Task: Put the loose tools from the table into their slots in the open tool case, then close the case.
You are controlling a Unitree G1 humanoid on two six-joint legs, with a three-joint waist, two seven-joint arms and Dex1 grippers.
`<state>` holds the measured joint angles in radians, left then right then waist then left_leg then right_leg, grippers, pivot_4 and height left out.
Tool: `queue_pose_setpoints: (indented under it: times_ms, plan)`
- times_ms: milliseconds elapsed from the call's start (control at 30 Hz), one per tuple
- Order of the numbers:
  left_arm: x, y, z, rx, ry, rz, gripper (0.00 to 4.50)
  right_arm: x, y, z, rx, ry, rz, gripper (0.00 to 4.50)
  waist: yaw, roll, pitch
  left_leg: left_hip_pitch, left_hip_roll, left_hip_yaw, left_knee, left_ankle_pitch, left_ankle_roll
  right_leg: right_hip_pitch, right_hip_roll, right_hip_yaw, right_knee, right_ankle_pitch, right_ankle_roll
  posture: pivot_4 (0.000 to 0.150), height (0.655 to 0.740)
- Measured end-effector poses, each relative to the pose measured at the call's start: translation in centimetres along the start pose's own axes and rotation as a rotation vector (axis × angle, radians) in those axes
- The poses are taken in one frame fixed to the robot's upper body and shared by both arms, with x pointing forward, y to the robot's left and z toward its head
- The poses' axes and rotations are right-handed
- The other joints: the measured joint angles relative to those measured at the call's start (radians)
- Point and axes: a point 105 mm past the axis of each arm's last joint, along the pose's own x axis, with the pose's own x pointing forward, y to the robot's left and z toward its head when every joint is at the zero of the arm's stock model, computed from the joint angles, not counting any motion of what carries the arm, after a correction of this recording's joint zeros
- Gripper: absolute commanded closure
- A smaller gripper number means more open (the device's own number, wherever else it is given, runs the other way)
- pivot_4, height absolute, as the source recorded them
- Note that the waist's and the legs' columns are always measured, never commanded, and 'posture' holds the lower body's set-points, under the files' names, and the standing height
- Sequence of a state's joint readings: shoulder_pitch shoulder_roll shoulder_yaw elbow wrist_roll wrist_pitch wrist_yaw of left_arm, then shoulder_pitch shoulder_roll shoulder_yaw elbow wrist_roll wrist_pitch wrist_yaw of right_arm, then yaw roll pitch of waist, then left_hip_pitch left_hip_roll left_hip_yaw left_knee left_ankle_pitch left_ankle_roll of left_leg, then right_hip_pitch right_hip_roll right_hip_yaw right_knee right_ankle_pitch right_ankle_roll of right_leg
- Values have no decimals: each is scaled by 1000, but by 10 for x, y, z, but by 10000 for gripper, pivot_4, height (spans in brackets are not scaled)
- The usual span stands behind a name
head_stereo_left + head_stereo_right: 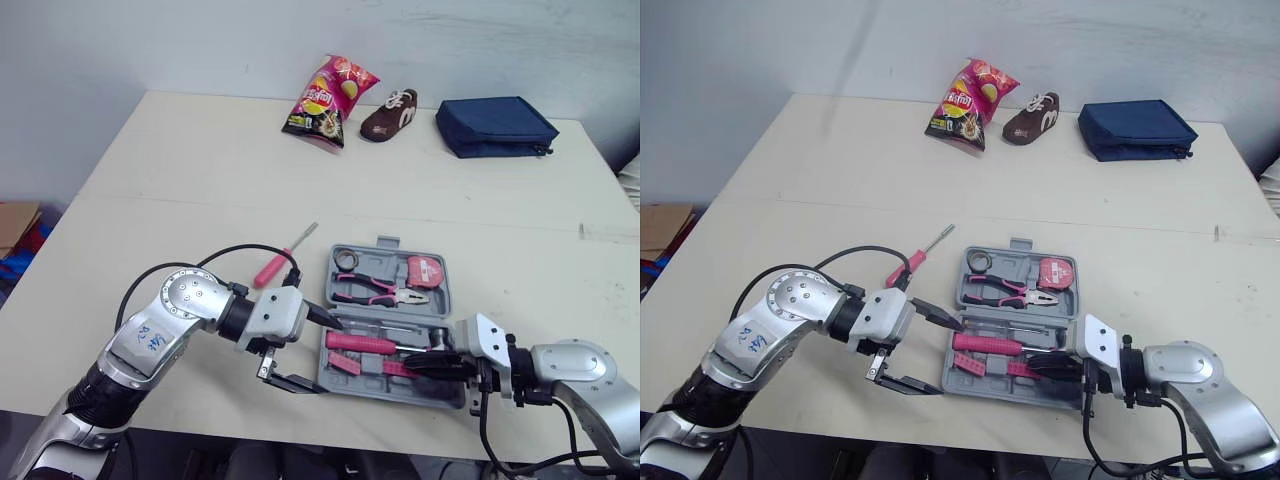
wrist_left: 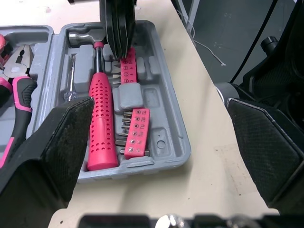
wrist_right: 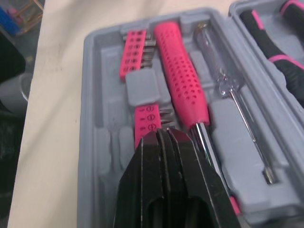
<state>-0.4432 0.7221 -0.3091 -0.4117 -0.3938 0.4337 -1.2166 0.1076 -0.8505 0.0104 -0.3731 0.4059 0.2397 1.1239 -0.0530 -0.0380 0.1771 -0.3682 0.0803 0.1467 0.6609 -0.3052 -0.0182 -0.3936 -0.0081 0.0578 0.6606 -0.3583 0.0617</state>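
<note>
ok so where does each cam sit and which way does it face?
Left eye view: on the head, facing forward and down over the table; both arms, the left gripper and the right gripper show.
Right eye view: same head, same scene.
Left wrist view: on the left wrist, looking along its open fingers into the tool case.
Right wrist view: on the right wrist, looking along its shut fingers into that case.
Shared: both wrist views see the hammer, from opposite ends.
</note>
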Motion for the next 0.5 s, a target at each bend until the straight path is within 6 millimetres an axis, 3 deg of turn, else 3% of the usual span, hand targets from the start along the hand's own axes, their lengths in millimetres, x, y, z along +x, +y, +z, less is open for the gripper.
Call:
queue_pose_setpoints:
  times_ms: [300,467,500]
  plan:
    - [-2,4,-4,-17,3,10,0,5,4,-14,-71,31,-19,44476,0,-6,-4,4,0,0,0,0,0,4,0,0,0,0,0,1500,7400]
    - [-18,10,-11,-133,-36,154,0,1,9,-6,125,-49,-88,44476,-1,-4,-3,10,1,0,-2,-2,-1,9,-1,0,0,-1,-2,1500,7400]
    - [-24,11,-17,-182,-41,200,0,-3,6,0,158,-75,-116,41639,-3,-3,-2,10,1,0,-2,-2,-1,8,-1,0,0,-1,-2,1500,7400]
